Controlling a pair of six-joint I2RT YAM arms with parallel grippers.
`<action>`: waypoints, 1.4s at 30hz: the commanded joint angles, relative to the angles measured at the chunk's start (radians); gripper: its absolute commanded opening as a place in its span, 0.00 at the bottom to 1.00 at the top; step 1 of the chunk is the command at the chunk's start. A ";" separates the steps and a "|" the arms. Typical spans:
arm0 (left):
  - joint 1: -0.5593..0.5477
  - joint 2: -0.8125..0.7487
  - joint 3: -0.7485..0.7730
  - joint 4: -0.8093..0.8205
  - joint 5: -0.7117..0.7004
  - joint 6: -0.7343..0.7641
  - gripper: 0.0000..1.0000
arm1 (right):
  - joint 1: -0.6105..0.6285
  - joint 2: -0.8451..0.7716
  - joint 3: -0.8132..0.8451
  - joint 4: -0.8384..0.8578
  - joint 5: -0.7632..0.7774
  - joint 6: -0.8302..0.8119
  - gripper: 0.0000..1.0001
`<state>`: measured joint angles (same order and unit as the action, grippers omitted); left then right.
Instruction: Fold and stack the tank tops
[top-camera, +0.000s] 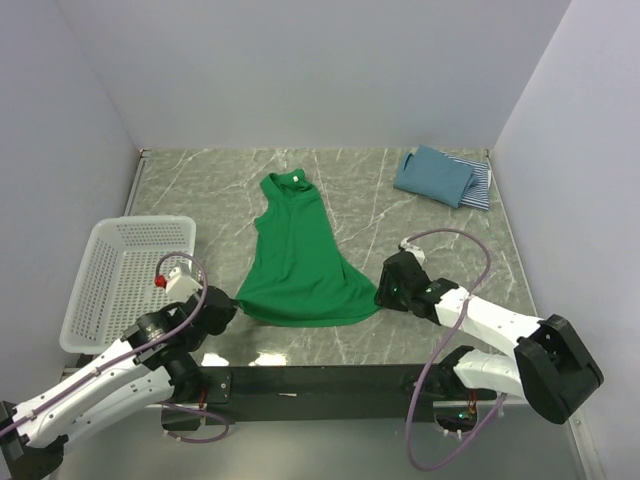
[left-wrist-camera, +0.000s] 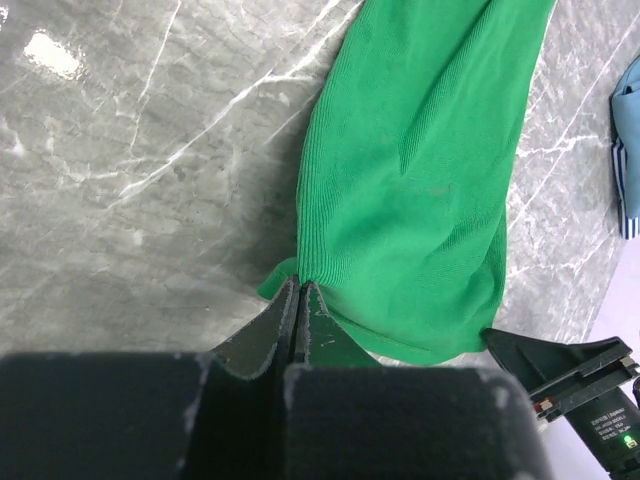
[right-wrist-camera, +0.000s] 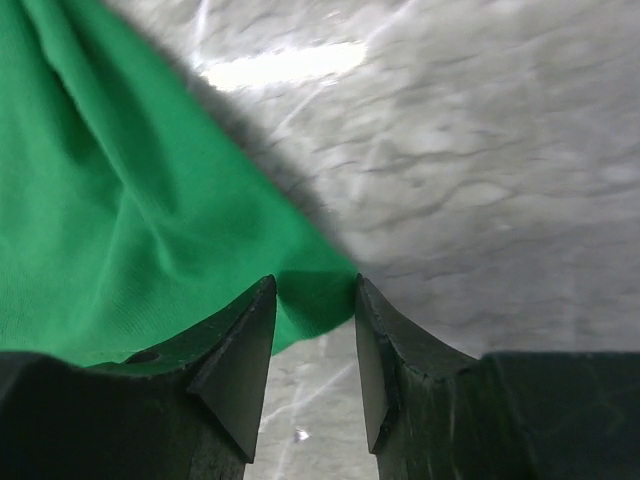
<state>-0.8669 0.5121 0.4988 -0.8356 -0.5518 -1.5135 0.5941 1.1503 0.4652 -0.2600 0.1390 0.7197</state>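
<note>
The bright green tank top (top-camera: 295, 255) lies spread flat in the middle of the table, neck toward the back wall. My left gripper (top-camera: 228, 303) is shut on its near left hem corner (left-wrist-camera: 290, 275), the fabric bunched at the fingertips. My right gripper (top-camera: 383, 290) is closing at the near right hem corner; in the right wrist view that green corner (right-wrist-camera: 310, 290) lies between the two spread fingertips, untouched. The teal-blue tank top (top-camera: 432, 175) sits folded at the back right, on top of the folded striped tank top (top-camera: 482, 186).
A white mesh basket (top-camera: 125, 280) stands at the left edge of the table, close to my left arm. Walls close in the table on three sides. Grey marbled tabletop (top-camera: 200, 195) shows around the green top.
</note>
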 joint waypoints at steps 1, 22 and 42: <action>0.005 0.020 0.046 0.013 -0.030 0.030 0.00 | 0.035 0.041 -0.003 0.059 -0.010 0.041 0.45; 0.005 0.143 0.915 0.021 -0.161 0.593 0.01 | 0.019 -0.463 0.925 -0.420 0.214 -0.166 0.00; 0.435 0.820 1.366 0.477 0.372 0.852 0.01 | -0.298 0.201 1.406 -0.213 -0.203 -0.258 0.00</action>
<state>-0.5438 1.2705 1.6848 -0.4686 -0.3962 -0.7132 0.3573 1.3125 1.7313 -0.5838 0.0673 0.4381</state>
